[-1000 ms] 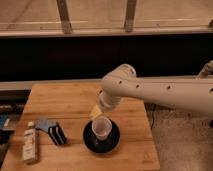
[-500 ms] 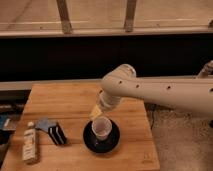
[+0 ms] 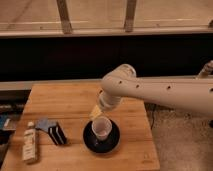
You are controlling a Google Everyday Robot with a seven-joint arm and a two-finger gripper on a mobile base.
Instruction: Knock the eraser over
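The eraser [image 3: 57, 134] is a small black block with thin pale stripes. It lies at the front left of the wooden table [image 3: 65, 100], beside a blue-grey piece [image 3: 42, 124]. My white arm reaches in from the right. My gripper [image 3: 96, 111] points down over the middle of the table, just above and behind a pale cup [image 3: 101, 127]. It is about a cup-width to the right of the eraser and does not touch it. The arm's bulky wrist [image 3: 116, 89] hides most of the gripper.
The cup stands on a black plate [image 3: 88, 141] at the front middle. A white tube with a yellowish label [image 3: 30, 143] lies at the front left edge. A dark wall and a rail run behind the table. Floor shows to the right.
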